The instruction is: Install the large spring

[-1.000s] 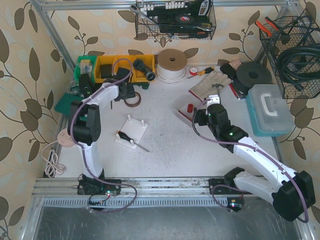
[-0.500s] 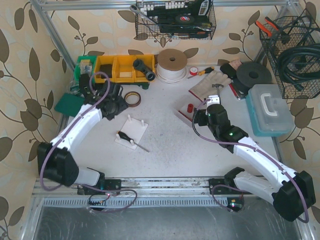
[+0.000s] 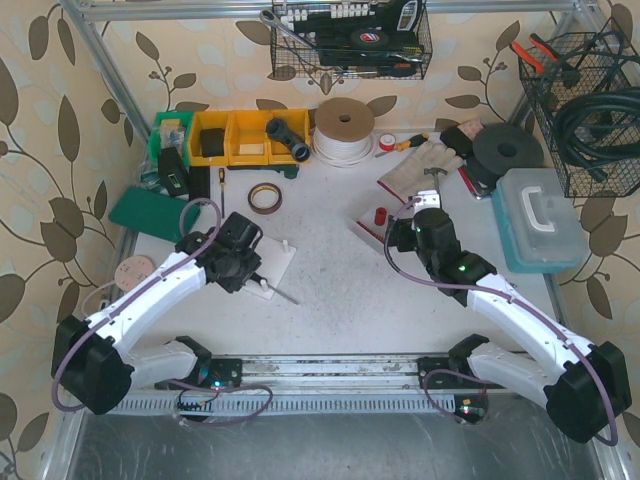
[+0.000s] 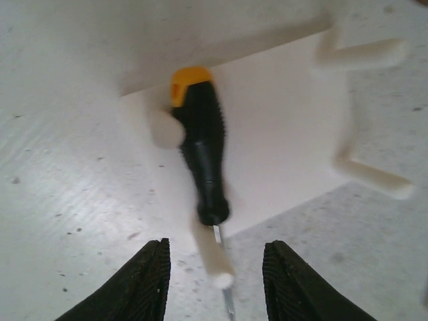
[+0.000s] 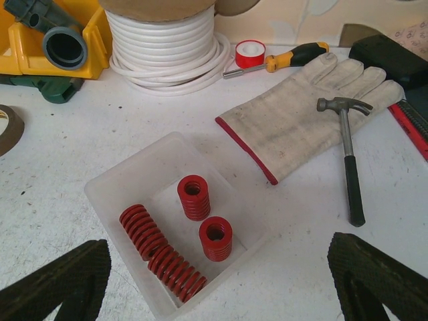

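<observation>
While the left gripper (image 4: 217, 284) hangs with its jaws spread over the black screwdriver (image 4: 200, 157) lying on the white peg plate (image 4: 281, 127) at frame centre, the right gripper (image 5: 221, 284) is likewise released, wide apart near the clear tray (image 5: 124, 177). In the tray, two long red springs (image 5: 142, 231) lie lower left beside two short springs (image 5: 194, 196).

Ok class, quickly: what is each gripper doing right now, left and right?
Left gripper: open, holding nothing.
Right gripper: open, holding nothing.
</observation>
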{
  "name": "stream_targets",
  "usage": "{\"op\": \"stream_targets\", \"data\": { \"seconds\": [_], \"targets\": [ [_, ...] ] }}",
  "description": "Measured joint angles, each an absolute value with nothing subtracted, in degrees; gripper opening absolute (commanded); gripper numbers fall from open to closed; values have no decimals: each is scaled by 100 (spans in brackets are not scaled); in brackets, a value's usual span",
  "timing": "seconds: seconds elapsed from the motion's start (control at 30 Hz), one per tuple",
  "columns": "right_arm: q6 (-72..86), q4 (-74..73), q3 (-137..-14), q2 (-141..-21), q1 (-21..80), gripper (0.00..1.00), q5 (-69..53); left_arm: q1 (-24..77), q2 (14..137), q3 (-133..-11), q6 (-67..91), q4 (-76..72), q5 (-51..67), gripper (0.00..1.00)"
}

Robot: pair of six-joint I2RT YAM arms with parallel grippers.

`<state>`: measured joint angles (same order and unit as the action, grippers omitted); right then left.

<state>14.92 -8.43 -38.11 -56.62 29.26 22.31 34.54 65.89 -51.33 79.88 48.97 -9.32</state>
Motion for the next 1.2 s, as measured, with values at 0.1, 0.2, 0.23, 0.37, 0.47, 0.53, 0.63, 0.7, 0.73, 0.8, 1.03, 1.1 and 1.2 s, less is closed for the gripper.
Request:
{"op": "stream_targets", "data": {
  "seconds": [0.1,0.2,0.23,0.37,0.47,0.53,0.63,0.7,0.73,0.8,1.03,1.1,1.2],
  "targets": [
    [1492,-843,-3811,-5662,2930,88,2252,3463,6689,-4853,8274,4838,-1002,44],
    [1492,-843,-3811,-5662,2941,88,2257,3461,6928,-4698,8414,4644,-1011,47],
    [1492,-843,-3811,-5662,2950,88,2259,3461,7046,-4687,8431,4563,-1004,48],
    [1492,-843,-3811,-5662,2958,88,2263,3463,7505,-4687,8436,4276,-987,52],
    [1492,-843,-3811,-5660,2958,88,2274,3461,7730,-4676,8433,4110,-974,52],
    [1490,-843,-3811,-5645,2958,88,2274,3461,7846,-4676,8431,4001,-963,51],
    [1490,-847,-3811,-5601,2958,88,2274,3461,8020,-4676,8427,3859,-941,50],
    [1490,-845,-3811,-5583,2958,88,2274,3461,8130,-4668,8427,3750,-899,49],
    [1490,-847,-3811,-5581,2961,88,2274,3461,8195,-4668,8427,3701,-873,49],
    [1490,-851,-3811,-5581,2963,88,2274,3463,8364,-4668,8425,3592,-834,48],
    [1487,-884,-3811,-5564,2963,88,2274,3461,8519,-4685,8420,3544,-777,31],
    [1479,-884,-3811,-5557,2963,88,2274,3463,8519,-4676,8433,3535,-762,26],
    [1472,-884,-3811,-5555,2963,88,2274,3498,8519,-4672,8506,3441,-735,19]
  ]
}}
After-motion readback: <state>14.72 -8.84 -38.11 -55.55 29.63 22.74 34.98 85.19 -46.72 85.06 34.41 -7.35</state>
